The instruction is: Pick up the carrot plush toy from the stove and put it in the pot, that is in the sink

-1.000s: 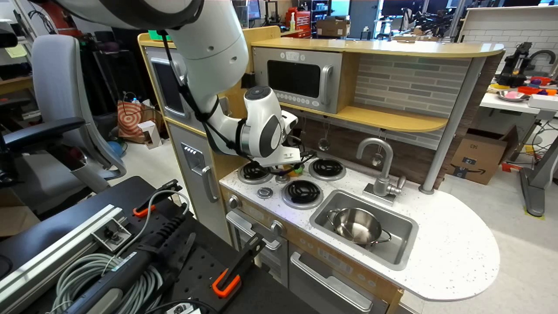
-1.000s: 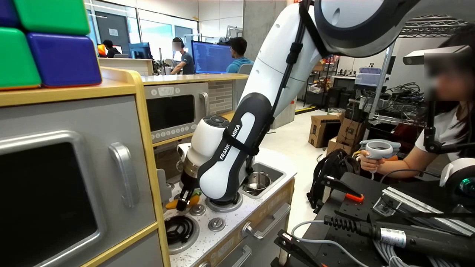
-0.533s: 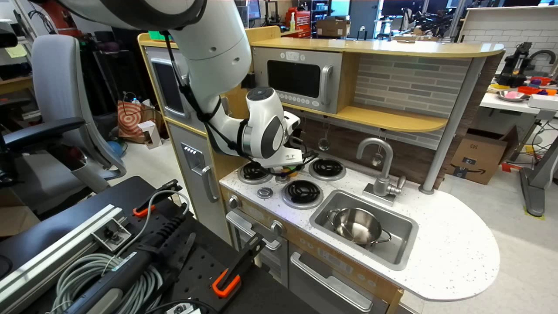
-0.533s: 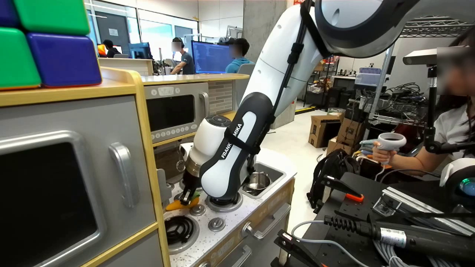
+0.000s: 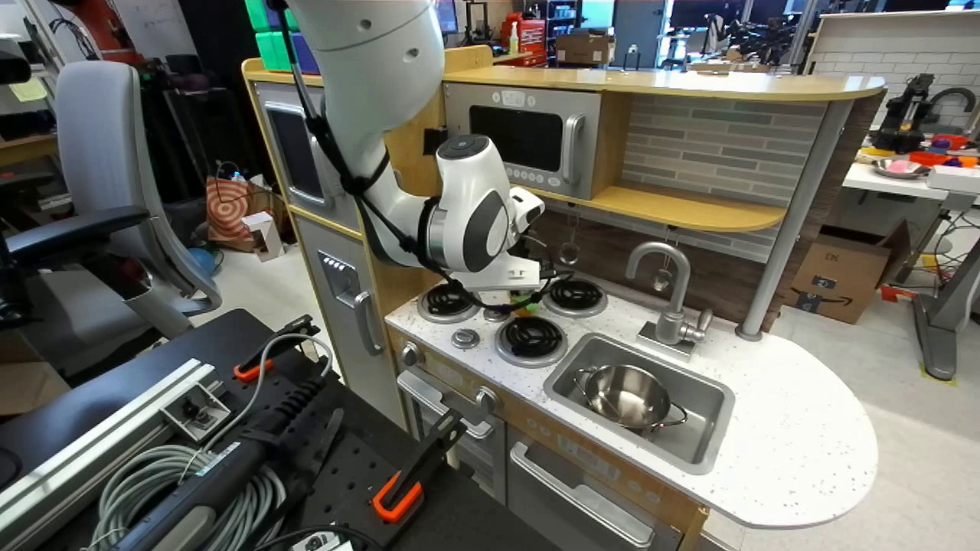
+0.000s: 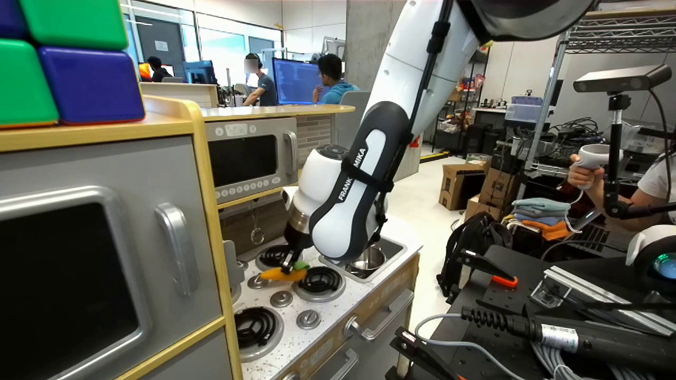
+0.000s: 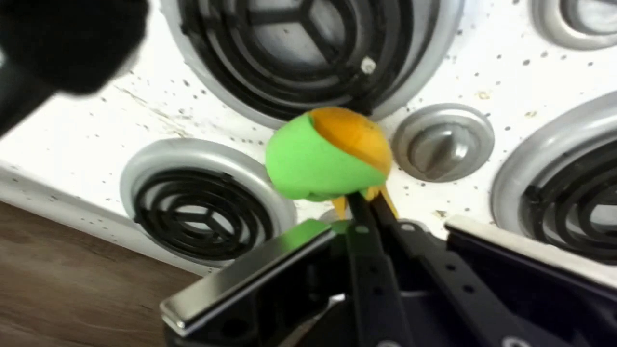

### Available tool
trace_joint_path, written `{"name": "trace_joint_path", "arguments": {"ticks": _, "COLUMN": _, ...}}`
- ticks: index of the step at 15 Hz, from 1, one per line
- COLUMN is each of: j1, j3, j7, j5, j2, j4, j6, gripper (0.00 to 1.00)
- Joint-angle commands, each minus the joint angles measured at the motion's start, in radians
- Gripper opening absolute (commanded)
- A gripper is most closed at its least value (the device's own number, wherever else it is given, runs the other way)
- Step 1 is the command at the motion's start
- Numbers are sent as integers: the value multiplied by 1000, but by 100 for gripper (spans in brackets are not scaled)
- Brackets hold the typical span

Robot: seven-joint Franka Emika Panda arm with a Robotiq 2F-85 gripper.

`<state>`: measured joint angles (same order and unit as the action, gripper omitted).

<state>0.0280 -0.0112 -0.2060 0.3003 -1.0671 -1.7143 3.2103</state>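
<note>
The grab looks made, to my eye: the claw [image 7: 368,197] is clamped on the carrot plush toy [image 6: 274,274], somewhere near its middle, and holds it low at the stove [image 7: 506,79], among the burners [image 6: 320,279]. I can't tell from where I stand whether the toy's underside clears the stove. The rest is left to do: the pot [image 5: 629,394] sits in the sink [image 5: 700,432] with no carrot inside, so the toy must be carried across and dropped in.
</note>
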Motion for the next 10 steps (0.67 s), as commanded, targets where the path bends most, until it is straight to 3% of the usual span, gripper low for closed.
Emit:
{"name": "trace_joint_path", "arguments": {"ticks": 1, "j1": 58, "j3": 112, "j7": 62, "j5": -46, "j2": 178, "j4": -235, "j6": 67, "gripper": 1}}
{"name": "trace_joint_path", "arguments": {"ticks": 3, "j1": 106, "j3": 187, "j7": 81, "j5": -71, "j2": 229, "j4": -314, "j6": 98, "gripper": 1}}
{"name": "trace_joint_path", "arguments": {"ticks": 5, "j1": 210, "j3": 318, "j7": 109, "j5": -128, "j2": 237, "j4": -365, "j6": 136, "gripper": 1}}
{"name": "trace_joint_path", "arguments": {"ticks": 7, "j1": 339, "j3": 469, "j7": 142, "j5": -233, "j2": 172, "j4": -351, "j6": 125, "gripper": 1}}
{"name": "trace_joint_path", "arguments": {"ticks": 10, "j1": 452, "j3": 606, "j7": 196, "j5": -354, "j2": 28, "j4": -306, "j6": 70, "gripper": 1}}
